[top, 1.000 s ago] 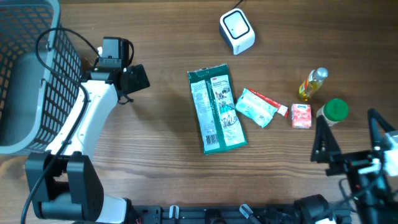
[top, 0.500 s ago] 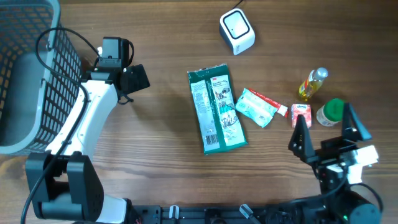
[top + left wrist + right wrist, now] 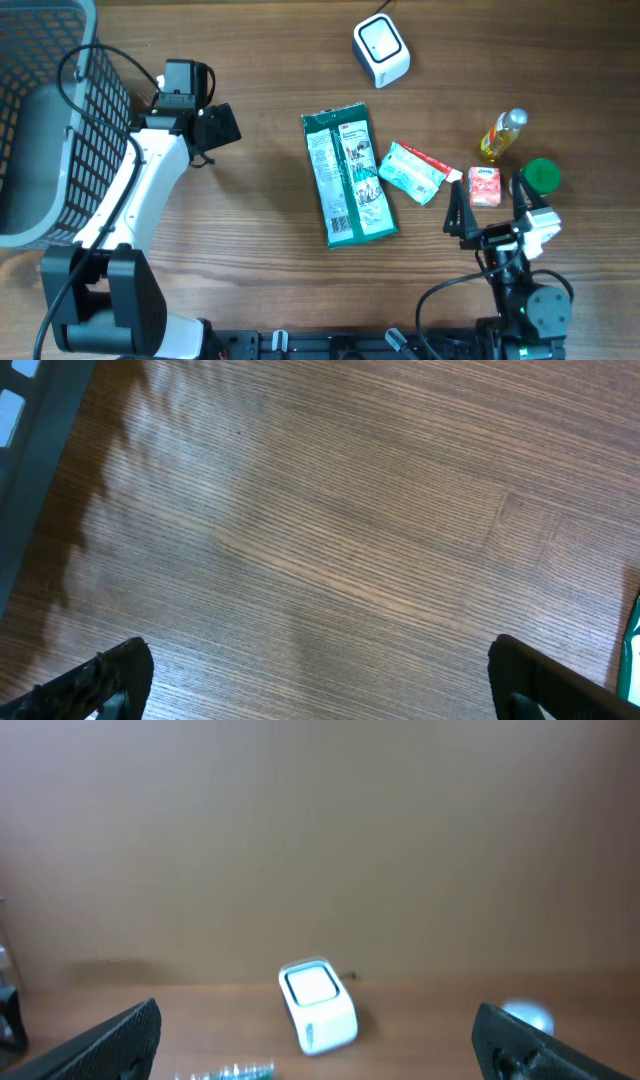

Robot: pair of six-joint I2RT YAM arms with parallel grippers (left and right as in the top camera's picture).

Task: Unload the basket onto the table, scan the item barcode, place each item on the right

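The white barcode scanner (image 3: 381,51) stands at the back of the wooden table, window facing up; the right wrist view has it (image 3: 318,1004) straight ahead and far off. Several items lie mid-table: a large green packet (image 3: 348,176), a small teal pouch (image 3: 410,172), a small red-and-white box (image 3: 484,186), a yellow bottle (image 3: 501,135) and a green-capped jar (image 3: 540,177). My right gripper (image 3: 490,215) (image 3: 320,1055) is open and empty, raised just in front of the box. My left gripper (image 3: 215,128) (image 3: 320,690) is open over bare wood, left of the packet.
A grey mesh basket (image 3: 40,120) fills the far left; its dark edge (image 3: 40,420) shows in the left wrist view. The packet's edge (image 3: 632,650) peeks in at that view's right border. A red tube (image 3: 440,164) lies behind the pouch.
My right arm has swung in from the right edge toward the left, so its gripper now sits in front of the red-and-white box. The left arm has not moved.
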